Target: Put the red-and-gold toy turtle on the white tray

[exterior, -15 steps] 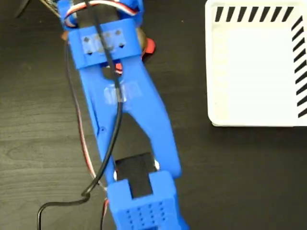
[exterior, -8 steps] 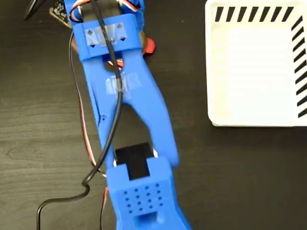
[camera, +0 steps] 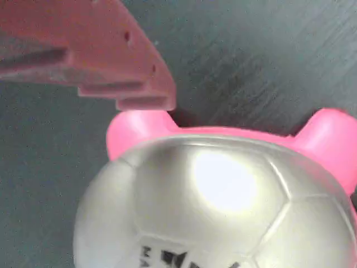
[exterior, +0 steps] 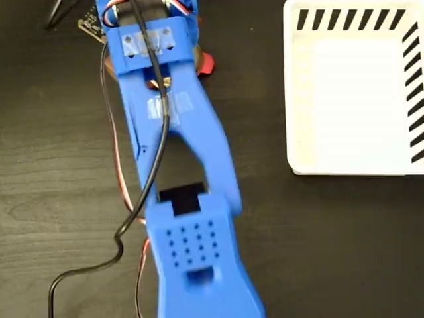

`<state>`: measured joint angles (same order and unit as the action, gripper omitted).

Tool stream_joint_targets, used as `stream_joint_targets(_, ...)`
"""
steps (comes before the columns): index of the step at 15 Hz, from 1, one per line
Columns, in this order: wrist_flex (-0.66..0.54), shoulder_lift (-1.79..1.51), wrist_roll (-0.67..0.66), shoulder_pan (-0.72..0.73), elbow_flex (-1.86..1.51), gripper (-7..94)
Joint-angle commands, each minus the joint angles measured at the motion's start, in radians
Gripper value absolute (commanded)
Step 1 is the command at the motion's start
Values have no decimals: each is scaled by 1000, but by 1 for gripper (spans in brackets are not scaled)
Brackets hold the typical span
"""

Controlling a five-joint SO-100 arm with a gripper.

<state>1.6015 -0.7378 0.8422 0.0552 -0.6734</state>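
Fixed view, arm: your blue arm (exterior: 179, 159) runs from the bottom centre of the frame up to the upper left, a black cable (exterior: 149, 179) trailing along it.
Fixed view, turtle: the red-and-gold toy turtle (exterior: 205, 63) sits under the arm's upper end, upper left of centre; you see only a red stub at the arm's right edge and a gold glint through a gap.
Fixed view, tray: the white tray (exterior: 351, 99) fills the upper right, well apart from the turtle, black diagonal stripes along its top and right edges.
Fixed view, table: dark wood-grain table (exterior: 318, 245).
Fixed view, gripper: hidden by the arm; you cannot tell how the fingers stand.
Wrist view, turtle: shell fills the lower frame (camera: 217, 212), looking silvery here, legs pink at upper left and right.
Wrist view, print: small black print at the bottom edge of the shell, cut off, unreadable.
Wrist view, finger: one finger (camera: 83, 50) in the upper left, its tip just beside a leg; contact unclear. The other finger is unseen, so grip state cannot be told.
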Motion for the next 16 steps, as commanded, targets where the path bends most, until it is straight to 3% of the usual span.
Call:
stream_joint_targets(1, 32, -12, 6, 14, 95, 62)
stream_joint_targets(10, 44, 124, 12, 28, 225, 64)
stream_joint_targets(16, 52, 166, 9, 40, 258, 57)
